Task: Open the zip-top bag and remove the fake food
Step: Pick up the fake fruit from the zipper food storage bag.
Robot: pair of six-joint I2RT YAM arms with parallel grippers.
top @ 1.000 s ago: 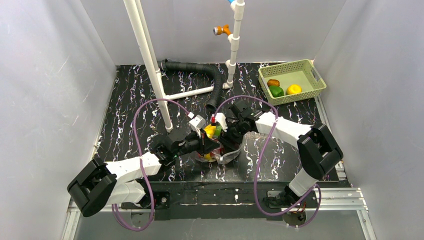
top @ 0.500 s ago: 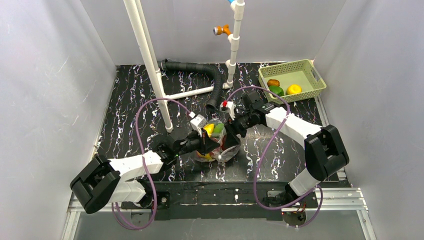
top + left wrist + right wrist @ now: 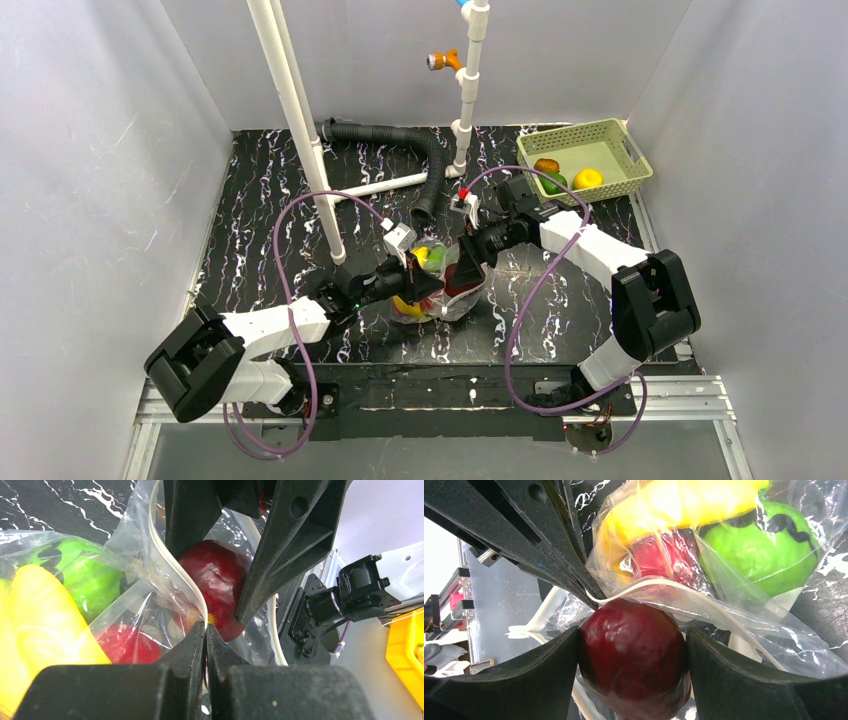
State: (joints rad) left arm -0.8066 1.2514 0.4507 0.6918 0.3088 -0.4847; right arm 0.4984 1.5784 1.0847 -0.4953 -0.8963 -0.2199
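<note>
Right gripper has drawn back toward 1 o'clock, jaws clamped on the glossy dark red plastic apple. At its 9 o'clock, left gripper pinches the clear crinkly zip-top bag by its rim.

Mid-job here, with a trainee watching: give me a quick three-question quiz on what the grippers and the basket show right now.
1. True or false: the right gripper is closed on the dark red apple.
2. Fill in: the green basket holds ___ pieces of fake food.
3. What does the left gripper pinch? A: the rim of the zip-top bag; B: the dark red apple; C: the green basket.
Key: 1 true; 2 three; 3 A.
</note>
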